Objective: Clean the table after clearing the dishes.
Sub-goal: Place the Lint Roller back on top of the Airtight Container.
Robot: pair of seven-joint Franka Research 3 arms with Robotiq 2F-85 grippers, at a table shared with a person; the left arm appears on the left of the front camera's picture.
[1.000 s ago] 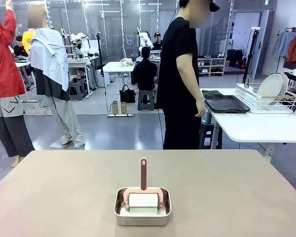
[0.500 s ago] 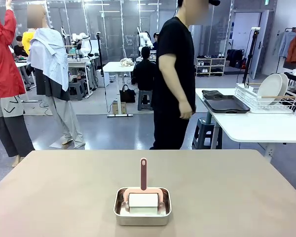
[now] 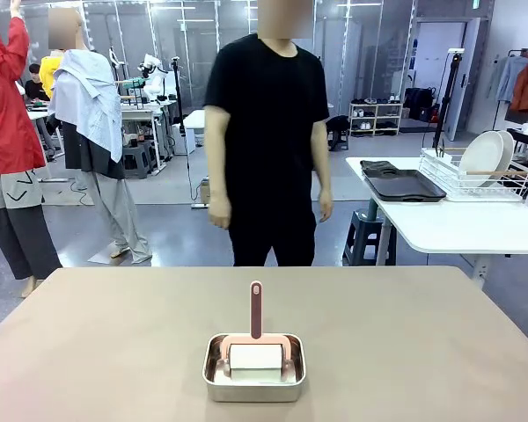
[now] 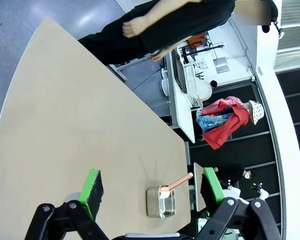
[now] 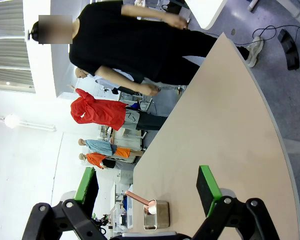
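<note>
Dishes [image 3: 486, 156] stand upright in a white wire rack [image 3: 472, 180] on the smaller white table [image 3: 462, 224] at the far right, beside stacked dark trays [image 3: 401, 185]. On the beige table [image 3: 114, 352], a steel pan [image 3: 254, 369] near the robot's edge holds a pink-handled lint roller [image 3: 256, 345], handle pointing toward a person in black [image 3: 266, 141] standing at the far side, hands at their sides. The left gripper [image 4: 150, 192] and right gripper [image 5: 147, 187] both hover above the tabletop, jaws spread wide with nothing between the green pads.
</note>
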